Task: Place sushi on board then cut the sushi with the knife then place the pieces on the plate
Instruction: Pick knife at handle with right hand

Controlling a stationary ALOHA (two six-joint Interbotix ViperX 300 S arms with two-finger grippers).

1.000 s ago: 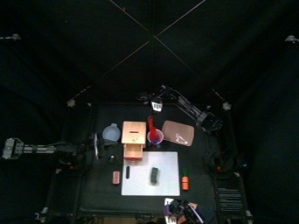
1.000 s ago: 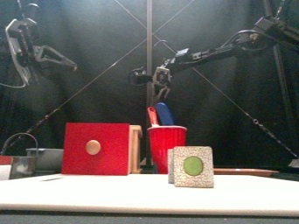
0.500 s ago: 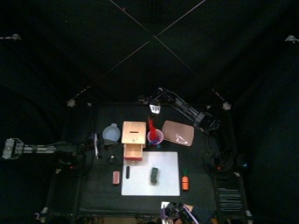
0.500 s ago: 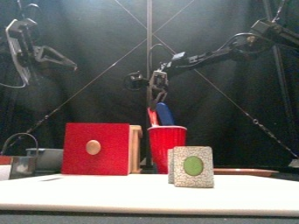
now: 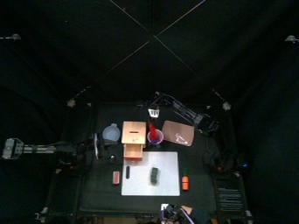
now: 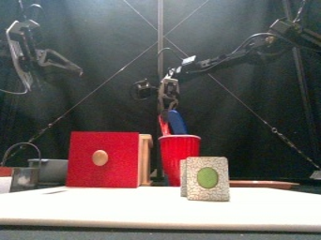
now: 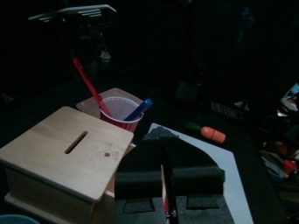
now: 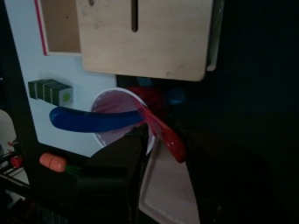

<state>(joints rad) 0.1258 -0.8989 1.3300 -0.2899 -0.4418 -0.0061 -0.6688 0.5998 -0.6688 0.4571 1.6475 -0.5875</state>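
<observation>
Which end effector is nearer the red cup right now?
Right. The right end effector hangs just above the red cup; the left end effector sits left of the wooden box.

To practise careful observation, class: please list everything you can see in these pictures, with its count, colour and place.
cutting board: one, white, table's front middle
sushi roll: one, dark green, on the board
wooden box: one, pale with red drawer front, behind the board
cup: one, red, right of the box
blue knife: one, in the cup
red knife: one, in the cup
tray: one, pink, right of the cup
bowl: one, blue-grey, left of the box
orange toy: one, right of the board
reddish toy: one, left of the board
right gripper: above the cup
left gripper: raised, at the table's left
</observation>
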